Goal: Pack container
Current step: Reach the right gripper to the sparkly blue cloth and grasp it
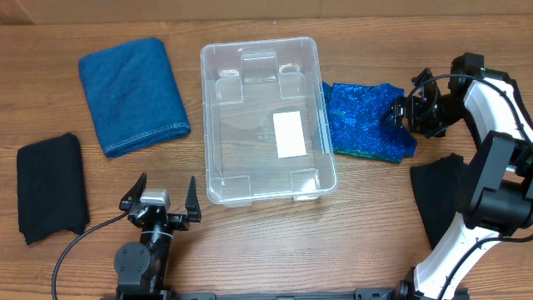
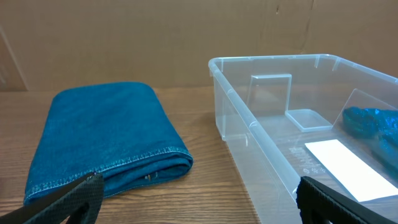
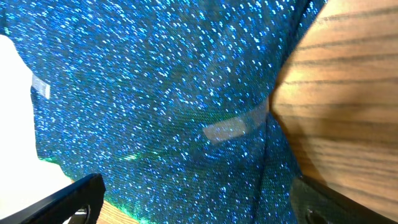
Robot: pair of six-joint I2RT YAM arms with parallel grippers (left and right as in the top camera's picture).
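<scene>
The clear plastic container [image 1: 221, 100] sits mid-table, empty, with a white label [image 1: 288, 134] on its bottom; it also shows in the left wrist view [image 2: 261, 134]. A sparkly blue cloth [image 1: 360, 118] lies just right of it and fills the right wrist view [image 3: 174, 106]. My right gripper [image 1: 398, 112] is open over the cloth's right edge, fingers on either side of it [image 3: 196, 199]. My left gripper [image 1: 160, 200] is open and empty near the front edge, left of the container's front corner [image 2: 196, 202].
A folded blue denim cloth [image 1: 133, 93] lies left of the container, also in the left wrist view [image 2: 102, 134]. A black cloth [image 1: 52, 187] lies at far left. Another black cloth [image 1: 440, 196] lies by the right arm's base.
</scene>
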